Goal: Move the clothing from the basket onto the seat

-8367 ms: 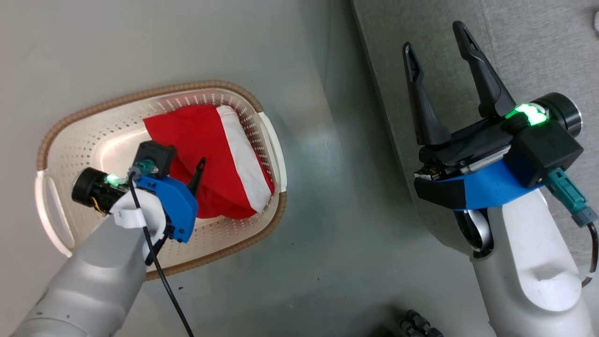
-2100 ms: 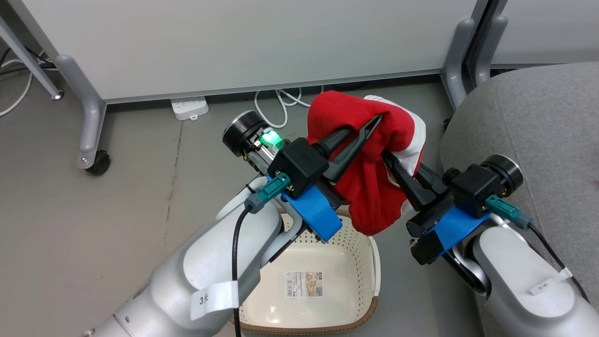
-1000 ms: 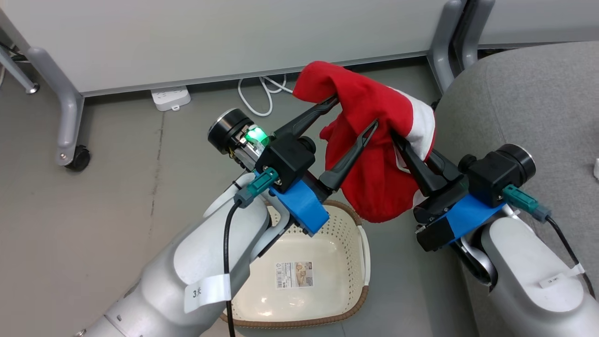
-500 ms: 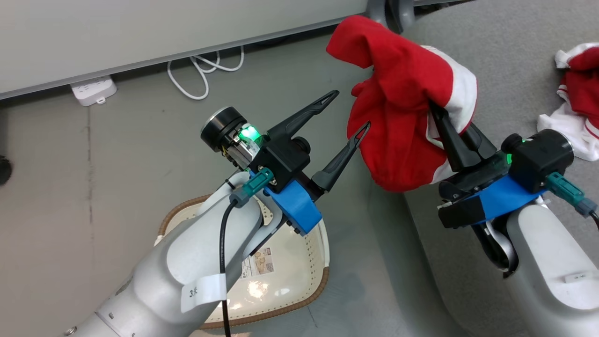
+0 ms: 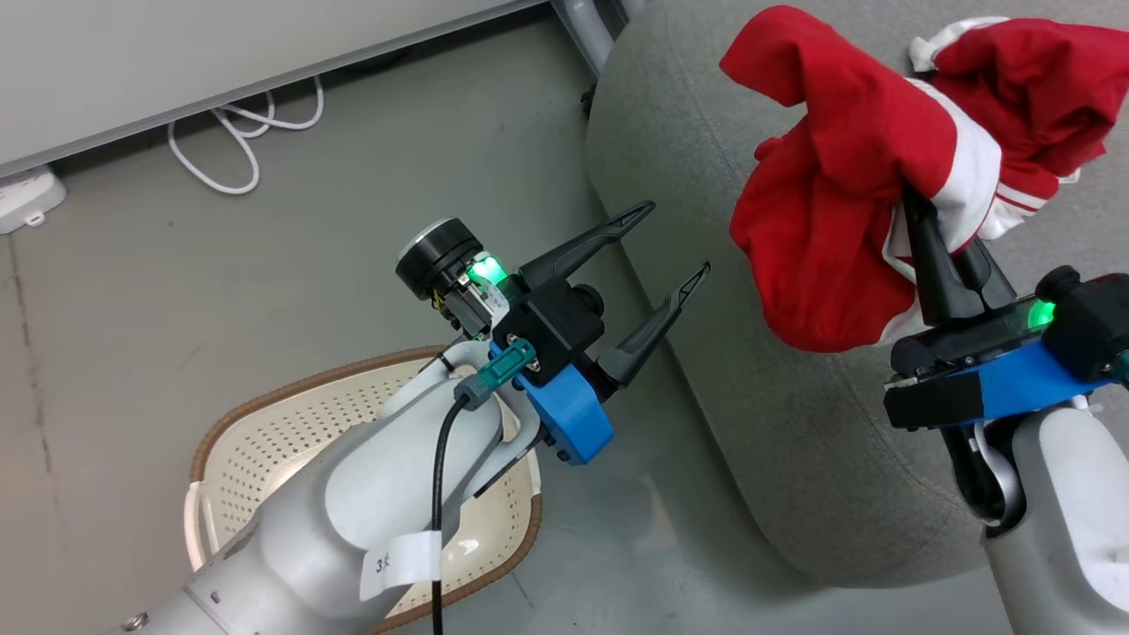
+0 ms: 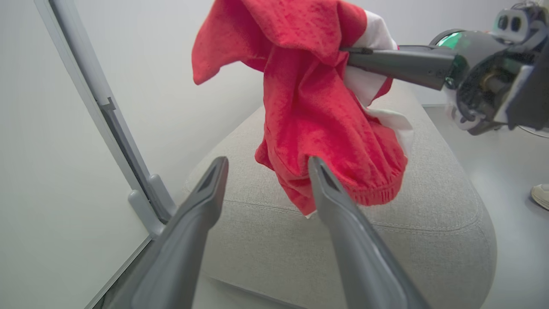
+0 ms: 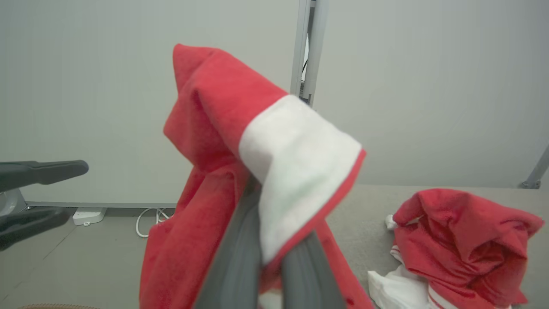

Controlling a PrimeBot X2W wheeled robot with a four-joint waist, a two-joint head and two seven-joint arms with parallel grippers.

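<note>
My right gripper (image 5: 913,207) is shut on a red piece of clothing (image 5: 829,220) with a white band, held in the air above the grey seat (image 5: 706,132). The cloth drapes over its fingertips (image 7: 240,257). A second red and white piece of clothing (image 5: 1032,97) lies crumpled on the seat behind it. To the left, over the seat's edge, my left gripper (image 5: 677,238) is open and holds nothing. Its fingers (image 6: 218,171) point at the hanging clothing (image 6: 317,107) without touching it. The cream basket (image 5: 265,441) stands on the floor under my left forearm, which hides most of its inside.
A white cable (image 5: 229,150) and a power strip (image 5: 26,198) lie on the grey floor by the pale wall panel. A metal frame leg (image 5: 582,26) stands beside the seat's far corner. A shoe (image 6: 541,195) shows at the floor's right edge.
The head view has swung towards the seat. My right gripper has carried the clothing from beside the seat to above it. My left gripper, still open, is now clear of the cloth.
</note>
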